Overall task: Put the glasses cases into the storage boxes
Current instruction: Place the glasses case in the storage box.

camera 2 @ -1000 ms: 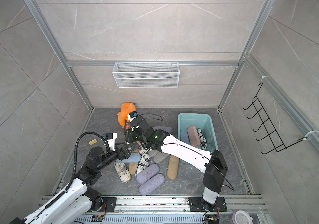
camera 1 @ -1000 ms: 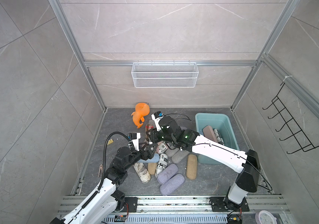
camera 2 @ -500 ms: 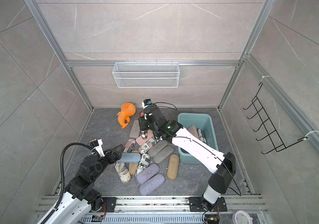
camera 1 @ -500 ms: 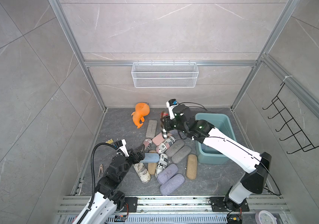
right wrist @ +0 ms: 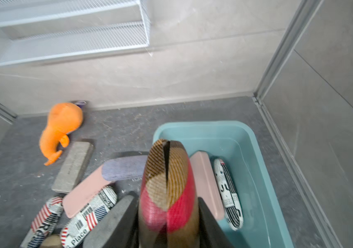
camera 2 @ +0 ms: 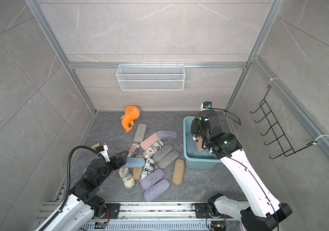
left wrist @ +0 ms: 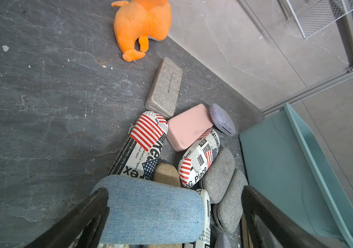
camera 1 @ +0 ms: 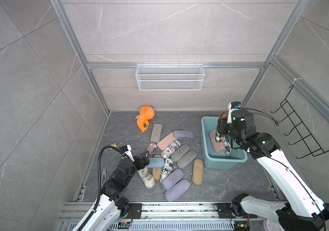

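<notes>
Over the teal tub point(camera 1: 223, 163), the right gripper point(right wrist: 167, 206) clamps one plaid case point(right wrist: 167, 171); three cases point(camera 1: 216, 145) lie inside the tub. On the floor point(camera 1: 123, 130) lie fourteen cases point(camera 1: 197, 174), one blue case point(left wrist: 150, 210) among them between the left gripper's point(left wrist: 174, 193) wide-open jaws.

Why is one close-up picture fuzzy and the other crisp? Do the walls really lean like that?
Right wrist view: smeared, the orange plush toy streaked; only the plaid case by the lens is fairly clear. Left wrist view: sharp, print on the newspaper-print case readable. Both top views: even light; the wide lens splays the frame posts outward.
</notes>
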Controlling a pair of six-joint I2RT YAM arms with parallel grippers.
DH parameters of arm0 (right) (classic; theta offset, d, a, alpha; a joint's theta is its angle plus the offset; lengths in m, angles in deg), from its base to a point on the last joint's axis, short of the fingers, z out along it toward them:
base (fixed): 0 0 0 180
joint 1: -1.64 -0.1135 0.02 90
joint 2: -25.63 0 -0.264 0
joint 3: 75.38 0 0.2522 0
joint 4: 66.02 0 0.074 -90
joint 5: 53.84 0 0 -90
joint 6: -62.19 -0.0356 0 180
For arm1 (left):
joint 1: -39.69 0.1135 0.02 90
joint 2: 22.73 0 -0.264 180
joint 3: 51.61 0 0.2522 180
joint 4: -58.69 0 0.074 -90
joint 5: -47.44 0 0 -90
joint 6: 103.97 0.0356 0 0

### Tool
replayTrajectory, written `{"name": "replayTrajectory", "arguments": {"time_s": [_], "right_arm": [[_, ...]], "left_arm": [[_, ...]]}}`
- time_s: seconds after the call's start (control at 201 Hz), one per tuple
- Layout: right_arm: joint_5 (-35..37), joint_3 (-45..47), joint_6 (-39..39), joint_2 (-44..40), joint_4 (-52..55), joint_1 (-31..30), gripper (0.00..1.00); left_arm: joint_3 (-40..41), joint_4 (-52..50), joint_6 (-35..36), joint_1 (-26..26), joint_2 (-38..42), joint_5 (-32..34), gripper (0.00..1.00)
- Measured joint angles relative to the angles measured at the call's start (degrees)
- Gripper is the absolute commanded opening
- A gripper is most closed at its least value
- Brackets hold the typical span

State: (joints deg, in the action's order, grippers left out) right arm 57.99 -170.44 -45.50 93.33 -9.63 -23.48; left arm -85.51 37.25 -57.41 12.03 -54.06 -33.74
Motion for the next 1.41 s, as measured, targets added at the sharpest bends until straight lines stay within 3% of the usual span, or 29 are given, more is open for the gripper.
{"name": "replayTrajectory", "arguments": {"time_s": [0.254,0.509,0.857,1.167,1.411], "right_arm": [[-4.7,8.3,-0.1,7.7,0.9,2.8,0.36],[-11.0,10.0,-0.8,14.8,0.5,2.8,0.37],[-14.0,14.4,-2.0,18.3,-1.9,4.2,0.4],[-16.1,15.2,-2.2,18.9,-2.6,5.3,0.54],[-16.1,14.7,-2.2,18.4,-2.2,5.4,0.54]], "left_arm": [[-2.2,-0.6,0.1,0.0,-2.8,-1.5,0.98],[-2.7,-2.0,0.1,0.0,-0.3,-1.7,0.98],[-2.7,-2.8,0.1,0.0,-0.5,-1.3,0.98],[-2.7,-3.0,0.1,0.0,-2.1,-0.9,0.98],[-3.1,-3.1,0.1,0.0,-4.6,-0.9,0.98]]}}
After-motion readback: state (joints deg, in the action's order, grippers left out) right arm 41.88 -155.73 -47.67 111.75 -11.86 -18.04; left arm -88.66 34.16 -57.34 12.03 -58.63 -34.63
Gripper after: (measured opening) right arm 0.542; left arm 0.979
